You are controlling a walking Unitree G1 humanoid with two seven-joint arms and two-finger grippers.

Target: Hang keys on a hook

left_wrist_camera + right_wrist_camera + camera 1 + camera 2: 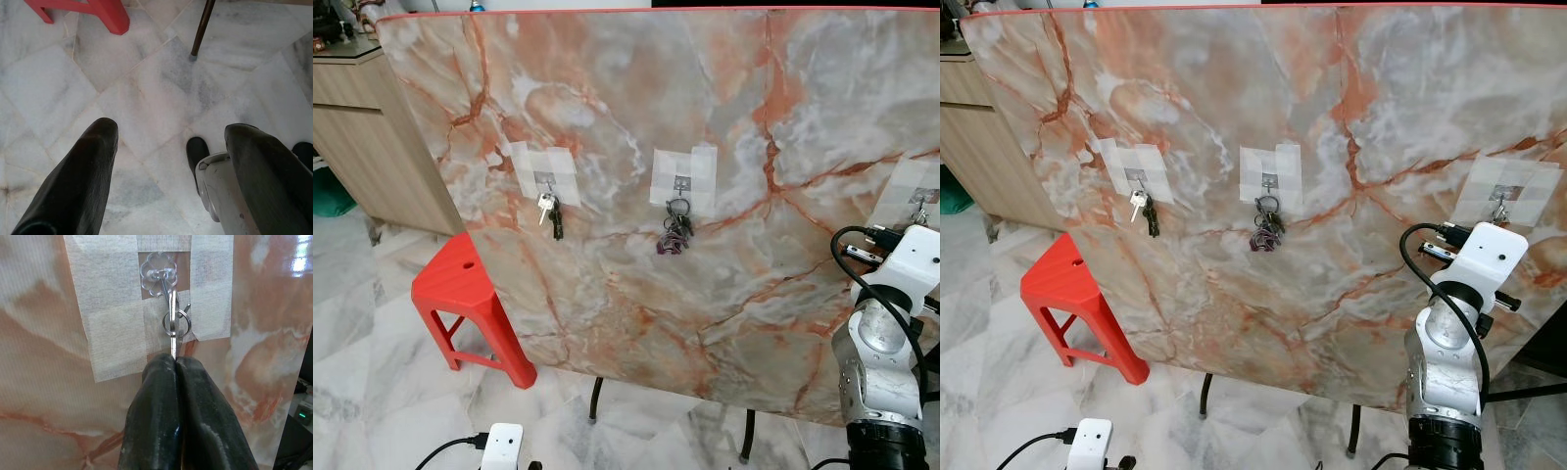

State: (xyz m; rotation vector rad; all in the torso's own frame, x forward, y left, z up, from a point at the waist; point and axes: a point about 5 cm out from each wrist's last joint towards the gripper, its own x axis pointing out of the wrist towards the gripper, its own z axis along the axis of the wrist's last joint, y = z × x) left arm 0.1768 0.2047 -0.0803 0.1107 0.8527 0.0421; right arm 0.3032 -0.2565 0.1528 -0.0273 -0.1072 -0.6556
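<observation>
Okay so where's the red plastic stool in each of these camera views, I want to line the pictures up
Left eye view: red stool at lower left, beside the marble board.
Right eye view: lower left again, by the board's lower corner.
Left wrist view: two red legs at the top left, above the left gripper's open fingers.
Right wrist view: not in it.
Shared landmark: the white marble floor.

The right gripper sits against the upright slab, its fingers pressed together on the key. Directly above the fingers the key ring sits at the hook, which is taped to the slab. Well left of these fingers hang two more key bunches on their own hooks. Beyond the left gripper's fingers lies the floor, with the stool and a slab leg farther off.
</observation>
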